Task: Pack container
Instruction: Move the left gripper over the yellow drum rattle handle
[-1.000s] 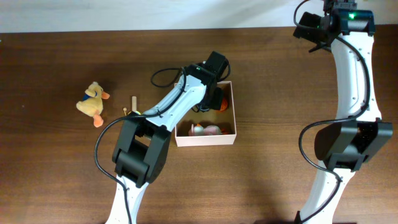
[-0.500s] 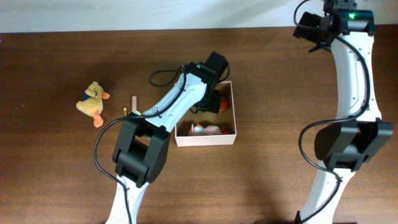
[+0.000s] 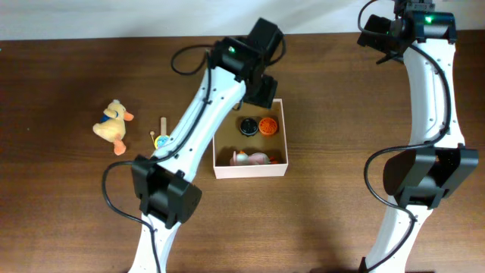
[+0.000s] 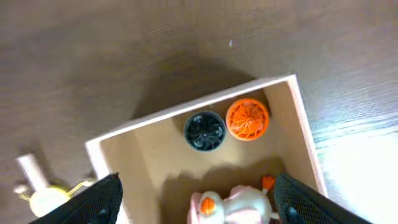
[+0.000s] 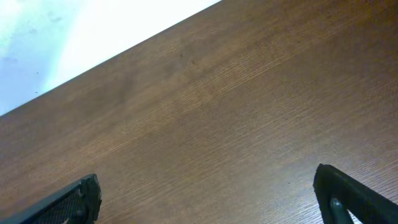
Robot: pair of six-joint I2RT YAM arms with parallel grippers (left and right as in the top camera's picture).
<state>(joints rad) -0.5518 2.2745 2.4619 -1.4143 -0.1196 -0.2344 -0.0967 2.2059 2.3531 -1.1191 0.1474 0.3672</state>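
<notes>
Left gripper has risen out of the container and now sits above its far edge, fingers spread wide and empty. Square shallow cardboard box, white outside, tan inside, sits mid-table on dark wood-grain table. Inside: black ridged disc touching orange ridged disc at far wall, soft white-pink plush at near wall. Fuzzy yellow plush duck and small rattle drum lie left of box. Right gripper is wide apart and empty over bare wood.
</notes>
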